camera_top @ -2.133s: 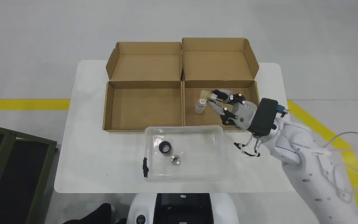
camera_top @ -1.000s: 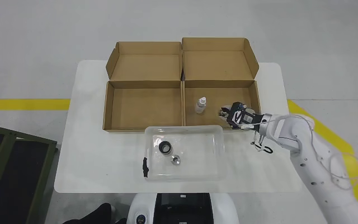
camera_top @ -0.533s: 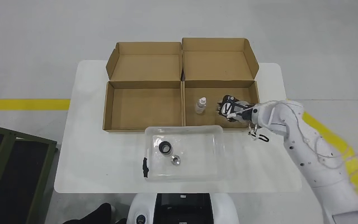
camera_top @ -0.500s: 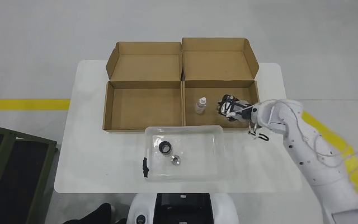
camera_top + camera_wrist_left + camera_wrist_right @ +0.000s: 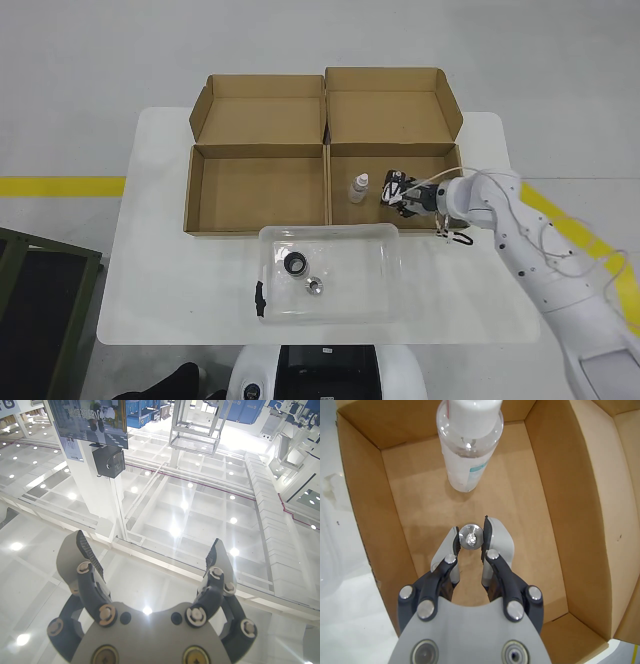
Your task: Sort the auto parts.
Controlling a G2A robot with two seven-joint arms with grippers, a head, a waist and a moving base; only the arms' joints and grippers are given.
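Right gripper (image 5: 470, 537) closed on a small round metal part (image 5: 469, 541) at the right-hand cardboard box (image 5: 570, 505).

I see the part clamped between both fingertips; I cannot tell whether it touches the box floor. A clear bottle with a white cap (image 5: 467, 450) stands upright in the same box, near the gripper but apart from it. The left gripper (image 5: 150, 555) points up at the ceiling, fingers spread and empty. On the desk (image 5: 150, 250), the left-hand box (image 5: 255, 195) adjoins the right one, and a clear bin (image 5: 365, 285) in front holds a black ring (image 5: 295, 263) and a silver piece (image 5: 315, 287).
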